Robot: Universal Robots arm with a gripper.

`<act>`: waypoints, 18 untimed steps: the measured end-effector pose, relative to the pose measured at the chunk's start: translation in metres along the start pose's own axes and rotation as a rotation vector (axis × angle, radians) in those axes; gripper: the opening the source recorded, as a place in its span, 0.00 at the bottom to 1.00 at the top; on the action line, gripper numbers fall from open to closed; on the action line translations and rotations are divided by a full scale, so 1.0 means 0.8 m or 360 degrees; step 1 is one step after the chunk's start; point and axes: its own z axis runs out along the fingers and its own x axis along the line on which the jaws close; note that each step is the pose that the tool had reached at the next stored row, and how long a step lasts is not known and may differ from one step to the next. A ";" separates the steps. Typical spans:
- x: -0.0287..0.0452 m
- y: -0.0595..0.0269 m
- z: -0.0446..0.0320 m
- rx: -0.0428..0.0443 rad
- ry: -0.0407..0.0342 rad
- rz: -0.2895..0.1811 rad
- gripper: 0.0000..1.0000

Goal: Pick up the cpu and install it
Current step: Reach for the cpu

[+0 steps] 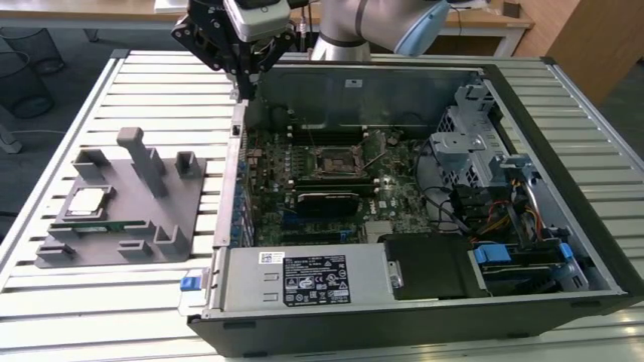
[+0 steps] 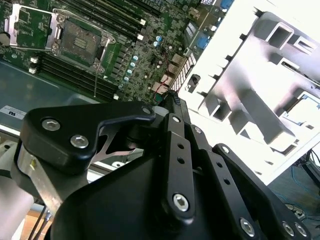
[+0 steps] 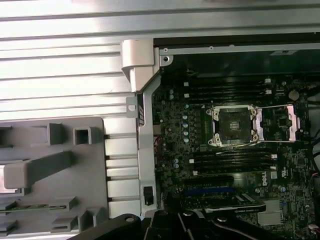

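1. Right, the gripper (image 1: 241,89) hangs high over the far rim of the open case (image 1: 403,87). It sits at the corner toward the exterior view's left, with the arm (image 1: 352,23) rising behind it.
2. Apart or together? Together. In the second wrist view the gripper's black linkages crowd the foreground and narrow toward the tip.
3. Now the cpu (image 1: 86,202): it lies flat, silvery top up, on the grey fixture (image 1: 141,245). That fixture stands on the slatted counter (image 1: 151,83), to the exterior view's left of the case and well apart from the gripper.
4. Just beside the cpu, toward the counter's near edge, the green memory stick (image 1: 96,226) lies along the same fixture. In the first wrist view it shows as a thin green strip (image 3: 35,206).
5. Inside the case lies the motherboard (image 1: 393,188), with the socket (image 1: 335,158) near its middle between rows of dark slots.
6. Both wrist views catch that socket (image 3: 234,126) (image 2: 80,42). Its centre is dark, and its metal frame is swung open beside it.
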 end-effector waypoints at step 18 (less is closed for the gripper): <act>0.0163 -0.001 0.0005 0.0000 0.0001 0.0000 0.10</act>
